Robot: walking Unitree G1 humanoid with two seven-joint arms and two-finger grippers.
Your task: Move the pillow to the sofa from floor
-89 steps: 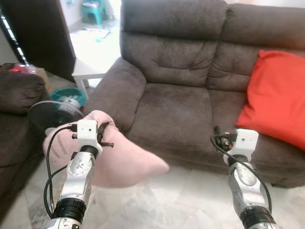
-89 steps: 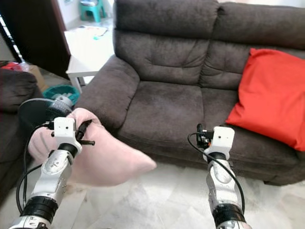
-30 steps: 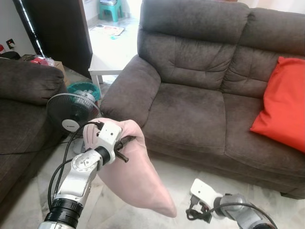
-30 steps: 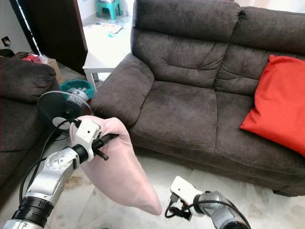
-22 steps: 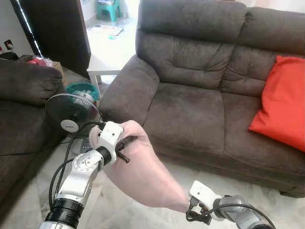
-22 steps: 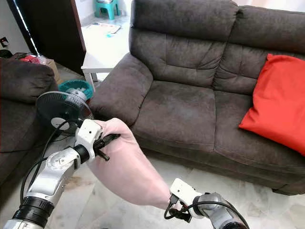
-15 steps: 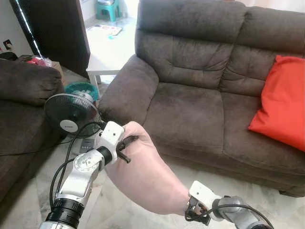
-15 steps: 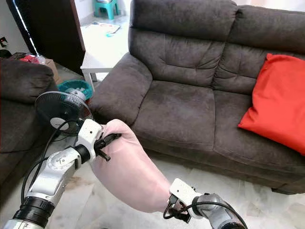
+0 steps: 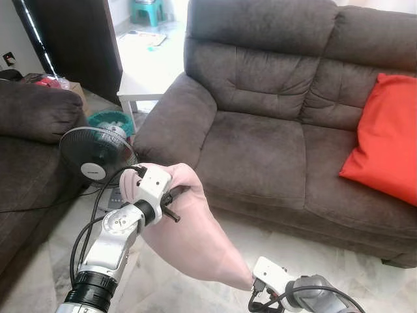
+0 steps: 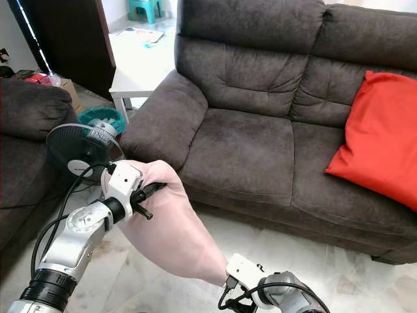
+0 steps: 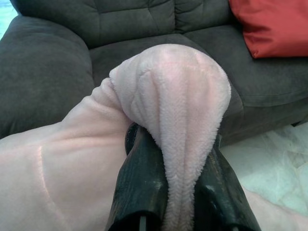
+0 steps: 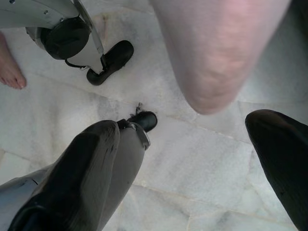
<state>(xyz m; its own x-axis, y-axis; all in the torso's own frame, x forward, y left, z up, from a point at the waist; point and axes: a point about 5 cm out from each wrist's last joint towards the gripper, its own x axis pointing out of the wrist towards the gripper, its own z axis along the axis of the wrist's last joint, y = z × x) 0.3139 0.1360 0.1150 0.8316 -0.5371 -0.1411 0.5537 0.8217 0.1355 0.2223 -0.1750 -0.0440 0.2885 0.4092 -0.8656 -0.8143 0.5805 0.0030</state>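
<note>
My left gripper (image 11: 175,192) is clamped hard on a bunched fold of the pink pillow (image 9: 195,235), fleece squeezed between both black fingers (image 11: 139,192), so it has the whole weight off the floor. The pillow hangs from that pinch in front of the sofa (image 9: 260,150), sagging down and toward my right, its lower tip well above the white marble floor (image 10: 365,267). Change over the last second: the pillow stuck out sideways toward my right from the pinch a second ago, now the tail is swung down toward my right gripper (image 12: 192,159), which has dropped lower and sits right beside the tip. Its fingers are spread wide with nothing between them, the pillow end just beside the gap. I judge that means a two-handed support is being set up before the lift onto the seat; the pickup is done, placement not yet. Pillow is soft plush, limp, elongated into a teardrop, no stiffness, so it will flop. Sofa is dark brown suede-like fabric, tufted back, seat cushion bare near me, a smooth red cushion (image 9: 384,137) leaning at the far end. Black pedestal fan (image 9: 96,156) and a teal basket (image 9: 111,120) beside the armrest. A bare foot (image 12: 10,65) at the edge of the right wrist view.
</note>
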